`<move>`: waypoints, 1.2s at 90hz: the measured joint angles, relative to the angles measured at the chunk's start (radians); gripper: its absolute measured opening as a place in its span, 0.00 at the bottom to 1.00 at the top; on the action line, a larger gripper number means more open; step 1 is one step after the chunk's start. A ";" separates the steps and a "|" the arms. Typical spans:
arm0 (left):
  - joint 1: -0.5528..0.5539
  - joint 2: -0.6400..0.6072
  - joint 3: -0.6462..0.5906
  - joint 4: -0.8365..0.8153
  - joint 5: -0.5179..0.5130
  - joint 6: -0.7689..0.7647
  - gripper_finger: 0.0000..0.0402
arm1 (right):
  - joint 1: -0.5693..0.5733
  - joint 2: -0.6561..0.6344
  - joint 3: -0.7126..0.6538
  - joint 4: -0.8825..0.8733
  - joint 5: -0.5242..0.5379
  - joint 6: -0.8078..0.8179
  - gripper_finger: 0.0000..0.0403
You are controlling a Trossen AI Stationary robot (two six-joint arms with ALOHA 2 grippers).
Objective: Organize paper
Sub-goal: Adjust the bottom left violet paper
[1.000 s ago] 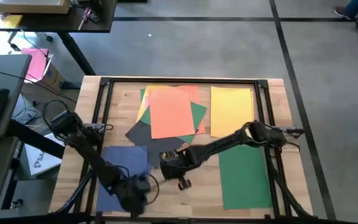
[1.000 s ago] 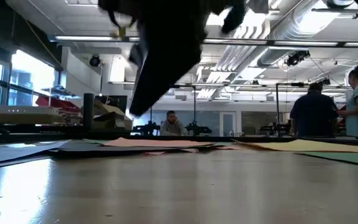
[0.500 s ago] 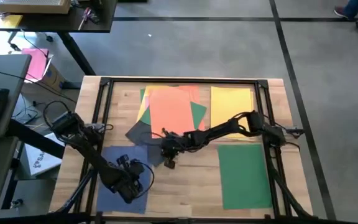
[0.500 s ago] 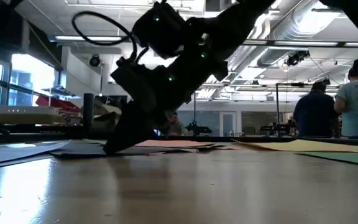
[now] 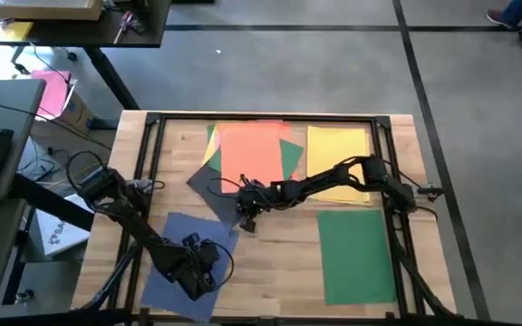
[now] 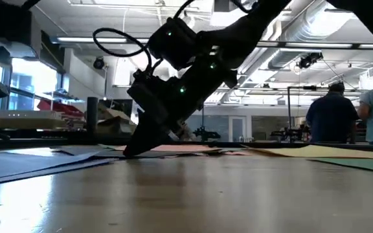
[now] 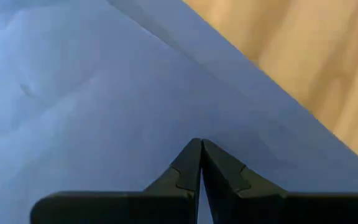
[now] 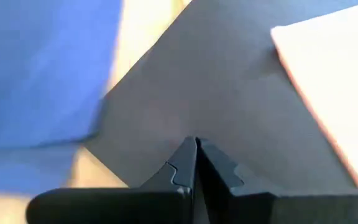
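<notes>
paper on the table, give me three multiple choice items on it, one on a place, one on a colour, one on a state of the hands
1. Where does the green sheet that lies by itself sit?
A. on the table's right side, nearer the robot than the yellow sheet
B. under the orange sheet
C. at the table's left edge

2. What colour is the sheet under the left hand?
A. yellow
B. blue
C. pink

3. How do the right hand's fingers stand?
A. wide open
B. shut, tips on the dark grey sheet
C. shut on a box

Key: 1 A, the green sheet lies on the right, below the yellow sheet in the high view. 2 B, the left hand rests on the blue sheet. 3 B, the right hand has its fingertips together on the dark grey sheet.
</notes>
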 joint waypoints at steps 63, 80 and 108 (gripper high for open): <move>0.074 -0.140 0.145 -0.375 -0.055 -0.118 0.00 | 0.174 -0.189 -0.005 -0.155 -0.104 -0.068 0.00; 0.040 -0.146 0.109 -0.734 0.113 -0.481 0.00 | 0.287 -0.156 -0.007 -0.193 -0.093 -0.028 0.00; 0.062 -0.145 -0.160 -0.524 0.310 -0.572 0.00 | 0.272 -0.093 -0.005 -0.177 0.009 0.132 0.00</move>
